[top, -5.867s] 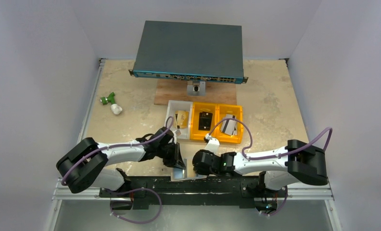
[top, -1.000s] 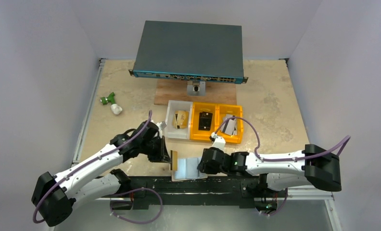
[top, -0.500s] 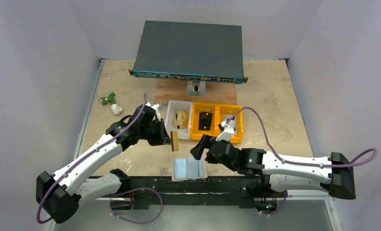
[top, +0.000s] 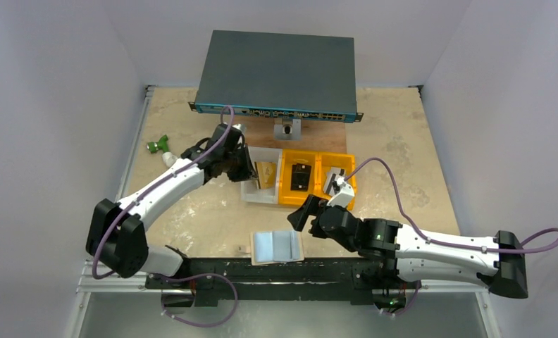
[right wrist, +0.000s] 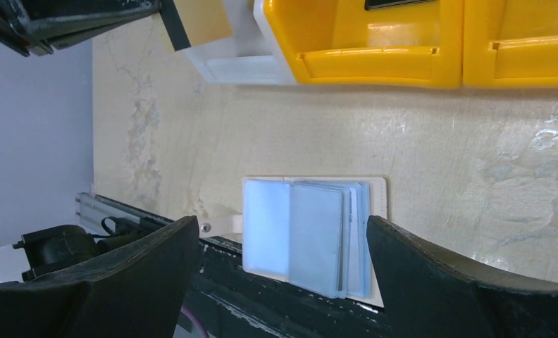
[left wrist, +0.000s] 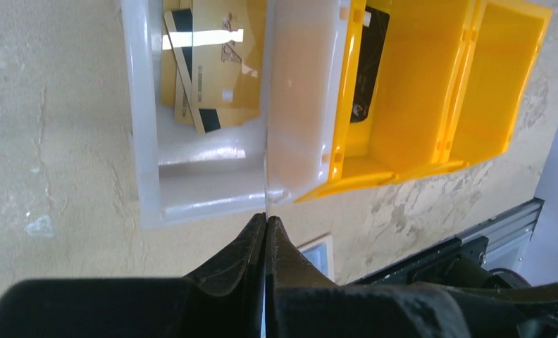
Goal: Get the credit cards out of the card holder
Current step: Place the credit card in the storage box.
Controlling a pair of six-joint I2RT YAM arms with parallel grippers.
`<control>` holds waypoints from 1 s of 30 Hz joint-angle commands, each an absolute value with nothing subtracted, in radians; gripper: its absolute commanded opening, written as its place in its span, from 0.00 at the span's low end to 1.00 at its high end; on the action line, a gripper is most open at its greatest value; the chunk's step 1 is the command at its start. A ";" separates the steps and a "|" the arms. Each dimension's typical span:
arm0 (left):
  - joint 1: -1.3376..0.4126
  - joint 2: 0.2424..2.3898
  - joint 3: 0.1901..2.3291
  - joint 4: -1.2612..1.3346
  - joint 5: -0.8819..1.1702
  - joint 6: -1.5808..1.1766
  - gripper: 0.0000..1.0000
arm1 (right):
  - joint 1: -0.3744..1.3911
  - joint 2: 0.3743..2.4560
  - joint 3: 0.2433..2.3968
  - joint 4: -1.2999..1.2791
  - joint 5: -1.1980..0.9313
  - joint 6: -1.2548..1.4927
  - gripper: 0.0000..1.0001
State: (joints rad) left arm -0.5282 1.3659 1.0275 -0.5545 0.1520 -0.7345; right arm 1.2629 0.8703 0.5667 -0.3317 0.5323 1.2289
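The card holder (top: 276, 246) lies open at the table's near edge, its pale blue sleeves (right wrist: 311, 236) facing up and fanned out. My right gripper (top: 299, 212) hovers just behind it, open, with nothing between its fingers (right wrist: 121, 282). The holder shows in the gap of the right gripper (right wrist: 282, 224) in the right wrist view. My left gripper (top: 250, 172) is shut on a gold credit card (right wrist: 199, 21) over the white bin (top: 248, 186). In the left wrist view the held card (left wrist: 265, 176) shows edge-on above the left gripper (left wrist: 265, 220). More gold cards (left wrist: 206, 70) lie in that bin.
Two yellow bins stand right of the white one: the middle bin (top: 296, 203) holds a black card (top: 301, 174), the right bin (top: 351, 184) grey cards. A network switch (top: 276, 70) on a wooden board (top: 248, 137) fills the back. A green-and-white object (top: 162, 149) lies far left.
My left arm has carried the gold card away from the holder, back to the white bin. My right gripper has opened, let go of the holder and risen behind it.
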 commanded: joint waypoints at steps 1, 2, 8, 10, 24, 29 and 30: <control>-0.505 1.432 1.104 -0.482 0.152 -0.688 0.00 | 1.261 0.853 0.559 -0.342 0.572 1.261 0.90; -0.503 1.450 1.112 -0.480 0.159 -0.685 0.00 | 1.261 0.856 0.559 -0.342 0.573 1.261 0.90; -0.495 1.516 1.117 -0.450 0.202 -0.686 0.01 | 1.259 0.885 0.576 -0.350 0.571 1.256 0.91; -0.494 1.522 1.117 -0.451 0.204 -0.687 0.07 | 1.259 0.889 0.577 -0.346 0.569 1.256 0.91; -0.494 1.392 1.038 -0.522 0.223 -0.674 0.34 | 1.259 0.958 0.595 -0.342 0.576 1.256 0.96; -0.497 1.319 0.981 -0.537 0.249 -0.673 0.34 | 1.259 0.994 0.609 -0.363 0.580 1.248 0.95; -0.498 1.304 0.969 -0.542 0.254 -0.673 0.34 | 1.259 0.999 0.611 -0.365 0.579 1.245 0.95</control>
State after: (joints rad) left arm -0.5041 1.3731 1.0088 -0.5255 0.2173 -0.6937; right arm 1.2621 0.9825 0.5648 -0.3477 0.5339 1.2415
